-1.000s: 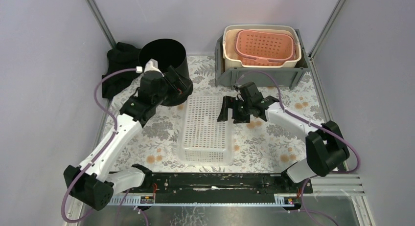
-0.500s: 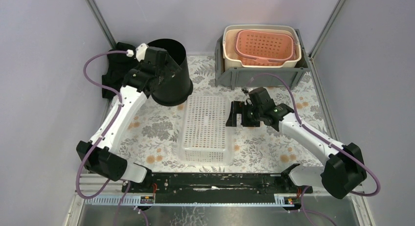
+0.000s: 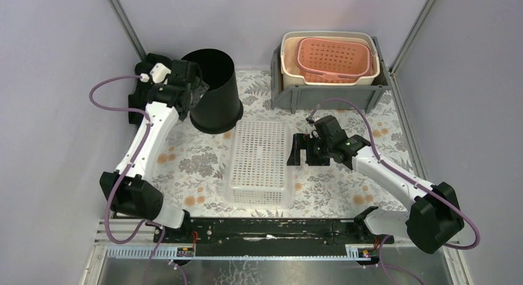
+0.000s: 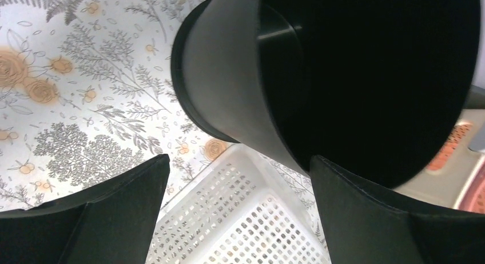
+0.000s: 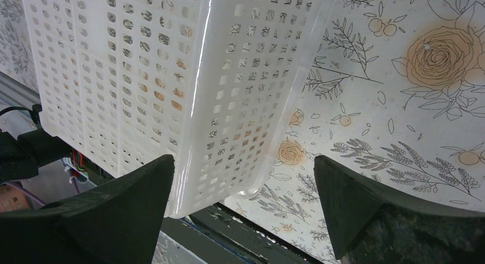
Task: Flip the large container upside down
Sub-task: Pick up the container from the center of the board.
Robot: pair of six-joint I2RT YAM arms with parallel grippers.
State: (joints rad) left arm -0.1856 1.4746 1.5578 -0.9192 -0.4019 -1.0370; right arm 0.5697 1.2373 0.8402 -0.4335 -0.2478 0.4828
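Note:
A white perforated basket (image 3: 261,161) lies at the table's middle, its holed flat face up and its wider rim down on the floral mat. It also shows in the left wrist view (image 4: 257,224) and the right wrist view (image 5: 143,75). A black round bucket (image 3: 213,90) stands mouth up behind it; the left wrist view shows its dark opening (image 4: 366,75). My left gripper (image 3: 196,92) is open and empty at the bucket's left side (image 4: 240,218). My right gripper (image 3: 300,150) is open and empty just right of the basket (image 5: 243,212).
A grey bin (image 3: 290,97) at the back right holds a cream tub (image 3: 290,60) with a pink basket (image 3: 336,58) inside. A black cloth (image 3: 143,75) lies at the back left. A black rail (image 3: 265,226) runs along the near edge. Walls close in on both sides.
My left arm has swung back-left, from beside the basket's far end to the bucket's left side. My right gripper has drawn back slightly to the right of the basket.

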